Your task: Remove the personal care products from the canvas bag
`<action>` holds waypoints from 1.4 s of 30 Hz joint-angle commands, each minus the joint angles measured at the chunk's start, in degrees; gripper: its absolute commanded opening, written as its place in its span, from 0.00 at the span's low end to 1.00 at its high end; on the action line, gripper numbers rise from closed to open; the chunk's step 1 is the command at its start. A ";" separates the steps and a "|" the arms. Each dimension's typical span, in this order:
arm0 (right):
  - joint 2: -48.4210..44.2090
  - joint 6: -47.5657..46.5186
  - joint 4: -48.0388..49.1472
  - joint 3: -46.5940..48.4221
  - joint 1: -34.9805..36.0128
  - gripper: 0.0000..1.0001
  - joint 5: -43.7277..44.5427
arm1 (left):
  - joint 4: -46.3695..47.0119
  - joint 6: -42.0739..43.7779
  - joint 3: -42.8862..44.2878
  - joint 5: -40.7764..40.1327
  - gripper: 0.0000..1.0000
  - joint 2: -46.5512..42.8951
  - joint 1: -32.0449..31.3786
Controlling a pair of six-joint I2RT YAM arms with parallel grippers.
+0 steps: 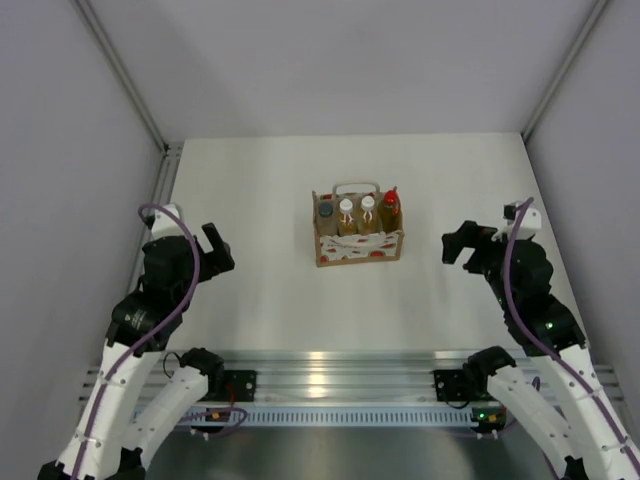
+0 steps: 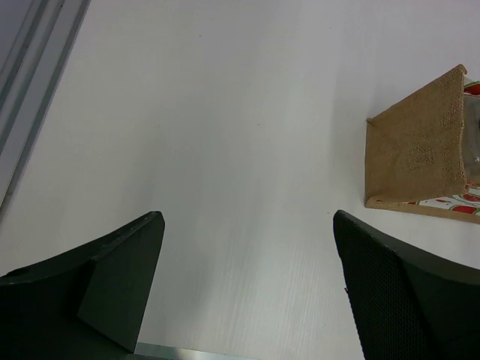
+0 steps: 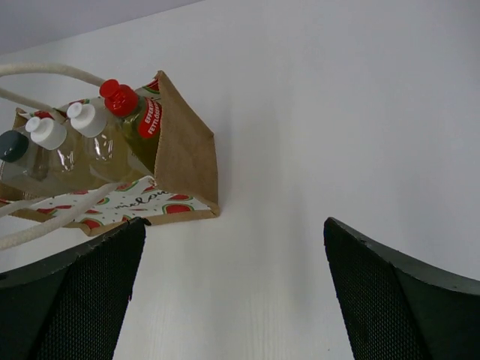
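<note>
from above, the bag (image 1: 358, 245) stands upright in the middle of the counter (image 1: 250, 180). all four bottles (image 1: 357, 210) sit in a row inside it, caps showing above the rim. the left fingers (image 1: 216, 248) and right fingers (image 1: 458, 243) hang on either side, both well apart from the bag. nothing is out yet.

in the left wrist view, the left fingers (image 2: 124, 277) are spread wide with only bare counter between them. the bag (image 2: 416, 154) shows its plain end off to the right.

in the right wrist view, the right fingers (image 3: 390, 292) are spread wide too and hold nothing. the red-capped bottle (image 3: 131, 112) is nearest this end, then the white-capped bottles (image 3: 86, 120), then the grey-capped bottle (image 3: 11, 146). the white handles (image 3: 45, 71) arch beside them.

the risk, as i judge it: the bottles are packed close, so a finger may snag a handle or wedge against a neighbour. the light bag may also lift or tip with the bottle unless the other arm steadies it.
</note>
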 commanded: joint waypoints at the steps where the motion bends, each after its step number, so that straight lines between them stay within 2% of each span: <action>1: -1.95 0.43 1.24 0.22 -0.61 0.99 2.80 | 2.82 -0.61 -0.01 -0.80 0.99 0.51 0.00; 8: -5.21 1.48 1.33 -0.92 -0.61 1.00 3.34 | 2.65 -2.27 0.08 -0.98 0.99 -0.37 0.00; 11: -4.86 2.44 1.15 -1.27 -0.61 0.99 2.98 | 2.91 -9.02 -0.88 4.72 0.99 -0.28 0.00; 12: -4.51 2.71 1.32 -1.36 -0.61 0.99 2.98 | 3.60 -14.70 -2.63 6.39 0.99 -0.11 0.00; 16: -3.28 3.68 1.41 -1.36 -0.61 1.00 0.36 | 13.08 -26.25 -8.86 20.59 0.99 4.19 -0.18; 18: -2.66 3.94 1.42 -1.63 -0.61 1.00 -0.62 | 24.92 -30.29 -11.42 27.21 0.98 8.21 -0.96; 19: -2.57 3.94 1.33 -1.97 -0.61 1.00 -1.75 | 28.36 -31.27 -11.96 28.36 0.98 10.07 -3.75; 21: -2.48 3.85 1.33 -2.41 -0.61 1.00 -3.07 | 31.38 -31.20 -9.43 22.43 0.98 17.25 -8.50; 22: -2.49 3.94 1.33 -2.50 -0.61 0.99 -4.30 | 31.39 -30.67 -7.50 18.57 0.98 19.73 -13.22; 23: -2.57 4.03 1.33 -2.94 -0.61 0.99 -4.92 | 31.39 -30.49 -4.18 14.09 0.95 22.11 -14.92; 25: -3.19 4.20 1.33 -3.38 -0.61 0.99 -6.06 | 31.91 -29.96 -1.43 11.16 0.89 28.61 -17.65; 29: -4.68 4.38 0.98 -3.91 -0.61 1.00 -7.38 | 31.91 -30.23 2.97 6.94 0.71 36.53 -18.89; 30: -5.29 4.38 0.80 -3.91 -0.61 1.00 -7.47 | 31.91 -30.75 3.33 5.02 0.64 37.94 -19.07; 32: -5.82 4.38 0.45 -3.91 -0.61 0.99 -7.74 | 32.09 -31.10 3.42 2.90 0.58 39.17 -20.12; 35: -5.91 4.20 0.27 -3.91 -0.61 0.99 -7.83 | 32.17 -30.84 3.85 0.43 0.54 40.41 -20.65; 42: -5.12 4.29 0.36 -4.17 -0.61 1.00 -8.09 | 34.99 -29.88 4.82 0.60 0.49 43.40 -21.27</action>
